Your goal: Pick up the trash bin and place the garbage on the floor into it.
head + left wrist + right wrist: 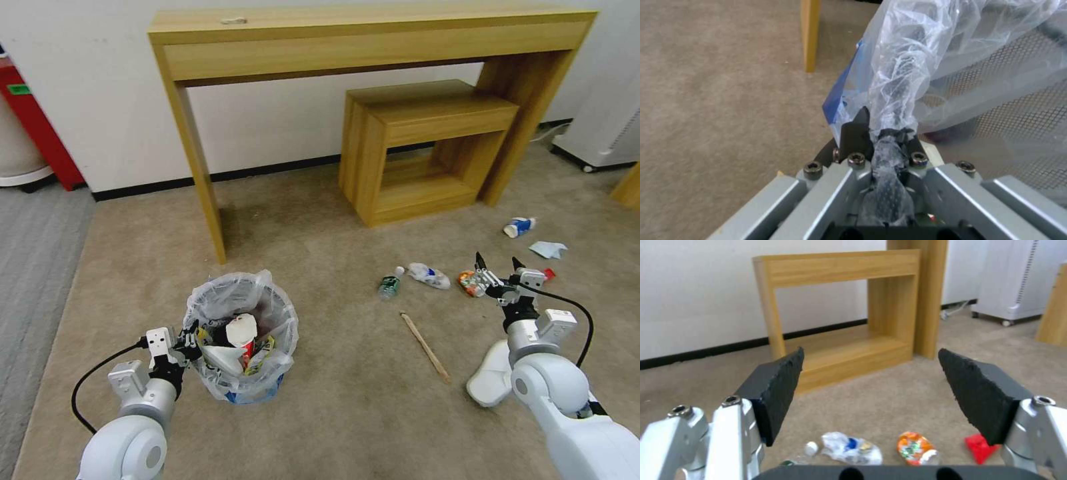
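The trash bin (241,337) hangs above the beige floor (347,413), its clear bag crumpled over the rim, with a red-white carton and other litter inside. My left gripper (190,337) (887,128) is shut on the bin's bagged rim (898,83). My right gripper (499,267) (871,353) is open, hovering over an orange crushed can (470,283) (915,448). More garbage lies around it: a red wrapper (549,273) (979,446), a crumpled clear bottle (429,275) (851,448), a green bottle (390,285), a wooden stick (425,345), a white slipper (490,383), a blue-white cup (519,227) and a tissue (548,249).
A tall wooden console table (373,40) stands against the wall, with a small wooden table (427,147) (840,270) under it. Grey ribbed carpet (33,253) borders the left side. A white appliance on wheels (600,133) sits at the far right.
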